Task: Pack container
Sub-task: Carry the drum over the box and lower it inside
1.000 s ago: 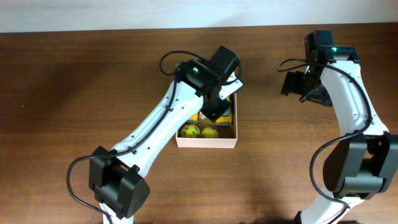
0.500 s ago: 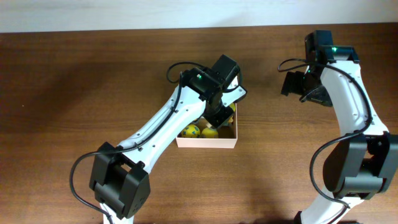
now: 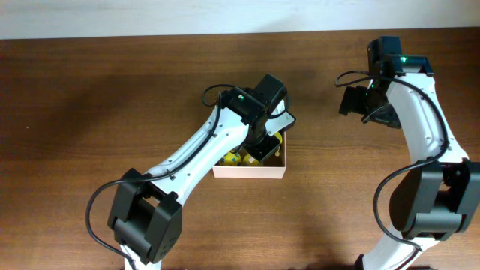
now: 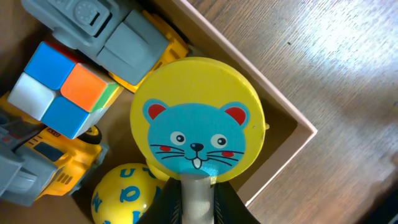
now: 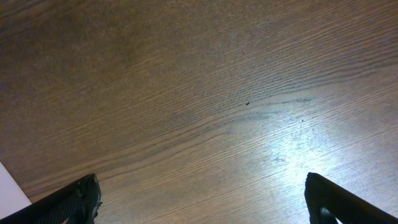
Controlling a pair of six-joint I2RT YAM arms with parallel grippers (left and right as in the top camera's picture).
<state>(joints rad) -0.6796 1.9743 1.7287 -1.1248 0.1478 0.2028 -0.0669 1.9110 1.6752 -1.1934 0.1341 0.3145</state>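
The square white-walled cardboard container [image 3: 250, 172] sits on the brown wooden desk [image 3: 90, 112], mostly hidden overhead beneath my left arm [image 3: 202, 146]. My left fingers [image 4: 196, 208], cropped at the frame edge, clench the handle of a round yellow paddle with a blue cat face [image 4: 196, 127] above its corner. My right fingers [image 5: 208, 202] hang spread wide and empty, well apart.

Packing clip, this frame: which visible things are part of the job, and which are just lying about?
In the job: container, cat-face paddle in the shut left tool, colour cube, yellow ball, toy truck, second truck.
Idle: right tool, open above the table.
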